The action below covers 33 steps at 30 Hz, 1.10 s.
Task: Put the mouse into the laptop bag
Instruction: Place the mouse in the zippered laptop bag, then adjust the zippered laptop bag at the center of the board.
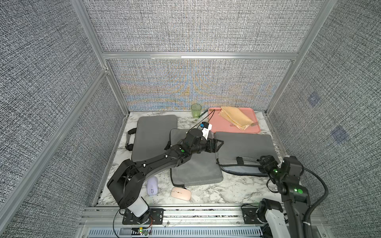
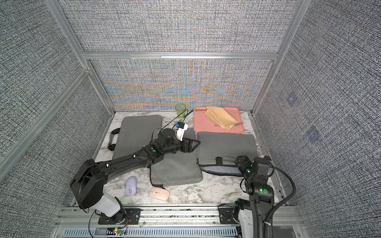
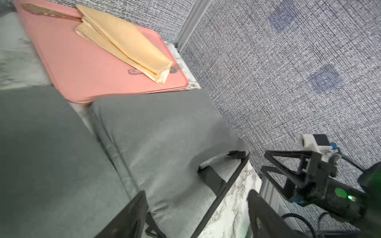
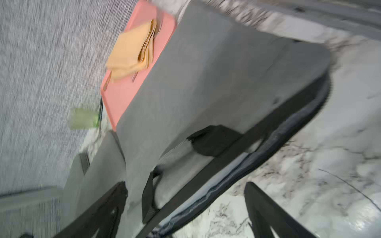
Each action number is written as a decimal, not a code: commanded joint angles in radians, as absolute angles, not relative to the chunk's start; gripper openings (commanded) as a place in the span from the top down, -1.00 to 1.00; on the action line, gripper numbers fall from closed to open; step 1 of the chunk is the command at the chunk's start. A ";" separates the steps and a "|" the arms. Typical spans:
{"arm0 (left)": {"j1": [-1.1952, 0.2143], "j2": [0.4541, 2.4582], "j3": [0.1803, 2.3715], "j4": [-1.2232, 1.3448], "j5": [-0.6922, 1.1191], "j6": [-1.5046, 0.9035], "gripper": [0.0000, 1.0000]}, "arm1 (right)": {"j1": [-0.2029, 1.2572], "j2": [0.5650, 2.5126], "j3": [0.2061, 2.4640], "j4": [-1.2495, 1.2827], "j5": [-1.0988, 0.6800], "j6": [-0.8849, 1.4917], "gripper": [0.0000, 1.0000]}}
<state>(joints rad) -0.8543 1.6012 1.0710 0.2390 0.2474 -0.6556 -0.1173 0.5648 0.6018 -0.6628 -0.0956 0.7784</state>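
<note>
Pink mouse [image 1: 181, 193], lying apart from the unzipped laptop bag [image 1: 245, 144], is judged light, hard and slick, best taken across its flanks; left pincer [image 3: 196, 193] and right pincer [image 4: 185, 184] are seen spread, empty.

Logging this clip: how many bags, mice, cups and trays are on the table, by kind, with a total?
Grey bags: 3 (left, middle, right)
Mice: 2 (purple, pink)
Green cup: 1
Pink tray: 1
Total: 7
</note>
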 commanded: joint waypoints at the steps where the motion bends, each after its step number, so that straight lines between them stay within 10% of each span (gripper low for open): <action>1: -0.849 1.629 1.066 0.316 0.195 -0.681 -0.51 | 0.130 0.680 0.642 -0.638 0.022 0.742 -0.84; 11: -0.831 1.757 1.115 0.214 0.095 -0.736 -0.50 | 0.427 1.168 0.660 -0.426 0.186 0.836 -0.79; 33: -0.854 1.942 1.180 0.276 0.232 -0.850 -0.47 | 0.187 0.979 0.258 -0.197 0.070 1.031 -0.98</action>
<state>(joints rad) -0.8478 1.9358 1.1740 0.2382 0.2134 -0.8452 0.2142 0.9691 0.2951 -0.0841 0.0383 0.9958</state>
